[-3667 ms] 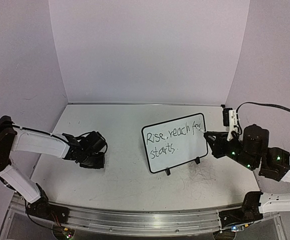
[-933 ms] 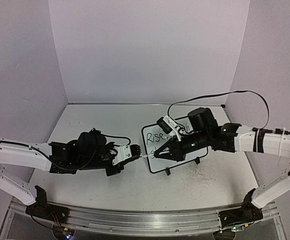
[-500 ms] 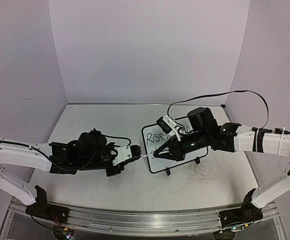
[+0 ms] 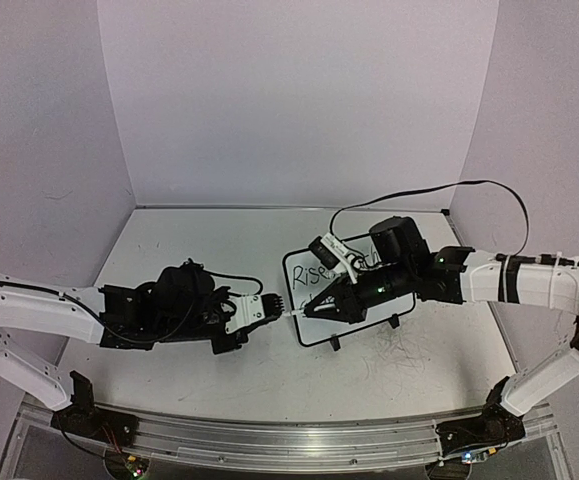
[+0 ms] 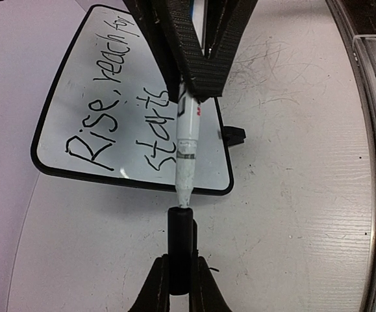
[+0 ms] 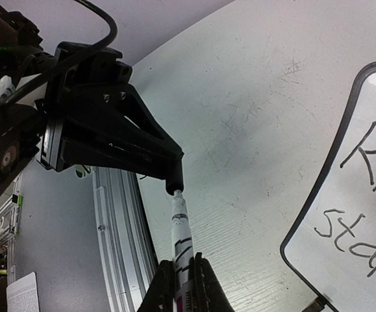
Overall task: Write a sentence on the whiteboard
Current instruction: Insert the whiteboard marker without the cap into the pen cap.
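Arms that sat well apart seconds ago now meet before the whiteboard [image 5: 58, 97], which stands right of centre on the table [image 4: 199, 240]. Left gripper [image 5: 180, 273] pinches a black cap [image 5: 180, 244]; right gripper [image 6: 184, 276] clamps a white marker [image 5: 186, 146], tip at the cap's mouth. The sentence [image 5: 91, 140] fills the board.

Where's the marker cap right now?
Left wrist view, bottom centre: cap clamped in the left gripper, touching the tip of the marker, just off the whiteboard.
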Robot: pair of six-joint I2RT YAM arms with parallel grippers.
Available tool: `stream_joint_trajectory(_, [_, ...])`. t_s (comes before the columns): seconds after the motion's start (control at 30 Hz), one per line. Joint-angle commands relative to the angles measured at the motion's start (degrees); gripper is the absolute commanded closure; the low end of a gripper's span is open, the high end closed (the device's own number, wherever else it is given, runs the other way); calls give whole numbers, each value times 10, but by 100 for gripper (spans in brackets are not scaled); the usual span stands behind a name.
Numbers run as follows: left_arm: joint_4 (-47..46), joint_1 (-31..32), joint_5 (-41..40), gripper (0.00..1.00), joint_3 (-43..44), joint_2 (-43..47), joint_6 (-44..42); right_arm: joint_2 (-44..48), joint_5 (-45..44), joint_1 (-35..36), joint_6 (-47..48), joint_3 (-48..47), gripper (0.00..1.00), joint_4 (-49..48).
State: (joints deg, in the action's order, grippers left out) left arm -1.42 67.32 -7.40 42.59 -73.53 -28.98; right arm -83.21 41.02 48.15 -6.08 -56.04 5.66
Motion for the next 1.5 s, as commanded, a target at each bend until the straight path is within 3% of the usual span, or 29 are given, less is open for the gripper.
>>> stream_joint_trajectory(0.0, [-23,13,-7,100,17,0,-26,-11,22,0,19,-27,100,-13])
stream_joint_trajectory(0.67, [-71,95,-82,100,131,-75,-95,9,88,0,6,-8,100,-32])
stream_joint_trajectory(1.13, [-140,155,-134,100,176,-114,-129,35,120,3,-122,64,100,-162])
stream_joint_trajectory(1.47, [-168,171,-174,100,186,-149,-137,47,83,7,-304,109,100,-257])
